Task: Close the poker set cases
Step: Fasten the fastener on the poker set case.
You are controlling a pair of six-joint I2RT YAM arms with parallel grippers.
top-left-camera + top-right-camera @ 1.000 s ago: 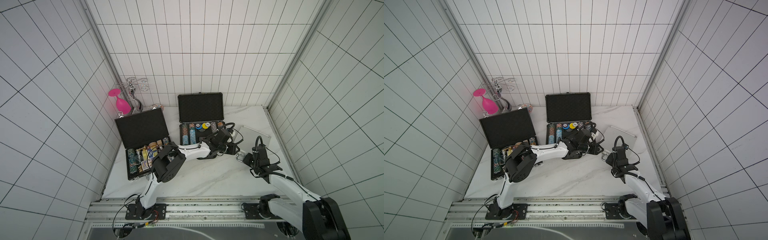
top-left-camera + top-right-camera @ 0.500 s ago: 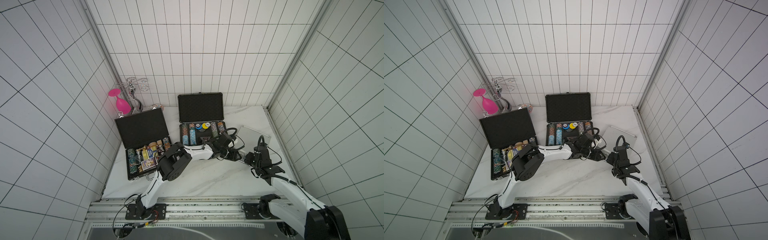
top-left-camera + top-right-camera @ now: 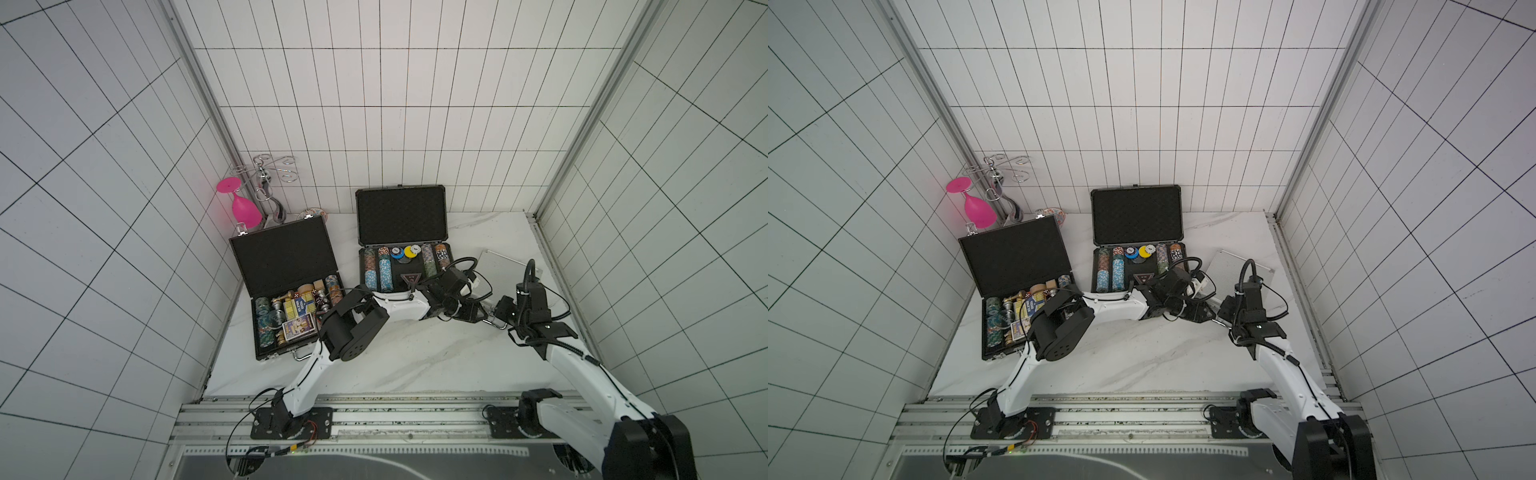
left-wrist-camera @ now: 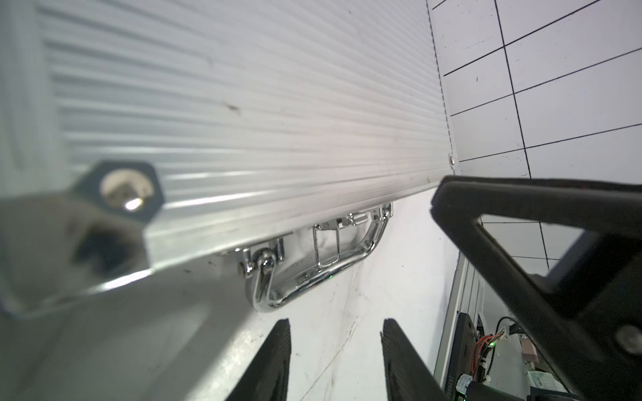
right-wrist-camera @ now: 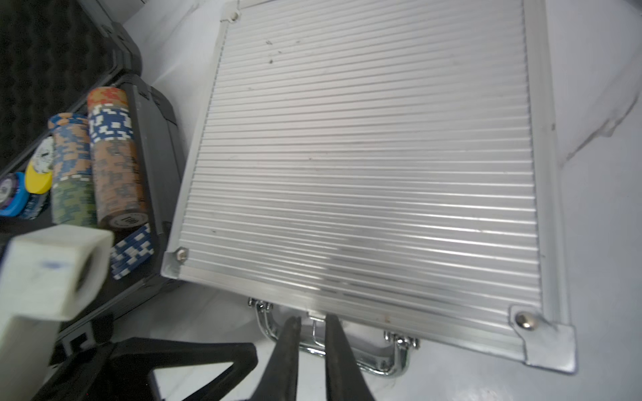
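Where the two arms reach out from the metal rail [image 3: 415, 415] along the bottom of the frame, they lean in over the white marble table [image 3: 415, 365] and meet right of centre. Nearest of the boxes, at lower left, the black case [image 3: 286, 266] lies open, foam lid tipped back, its tray packed with poker chips [image 3: 264, 320] and card boxes [image 3: 298, 328].

Right of centre, the left gripper [image 4: 335, 321] hovers low over the table, jaws spread with nothing between them, facing the chrome handle [image 4: 312, 277] of the silver case [image 3: 505, 266]. Close beside it, the right gripper [image 5: 312, 321] has its jaws drawn nearly together, only a thin slit between them. Its tips are right at the small clasp [image 4: 326, 243] above that handle; whether they touch it I cannot tell.

The silver case lies flat with its ribbed lid down, just beside the dark grey case [image 3: 401, 216] at centre. That one stands open, lid upright, chip stacks [image 3: 384, 274] lined up in its tray.

Farthest back, at the table's upper-left corner, a pink glass [image 3: 245, 208] hangs upside down from a chrome rack [image 3: 266, 174].
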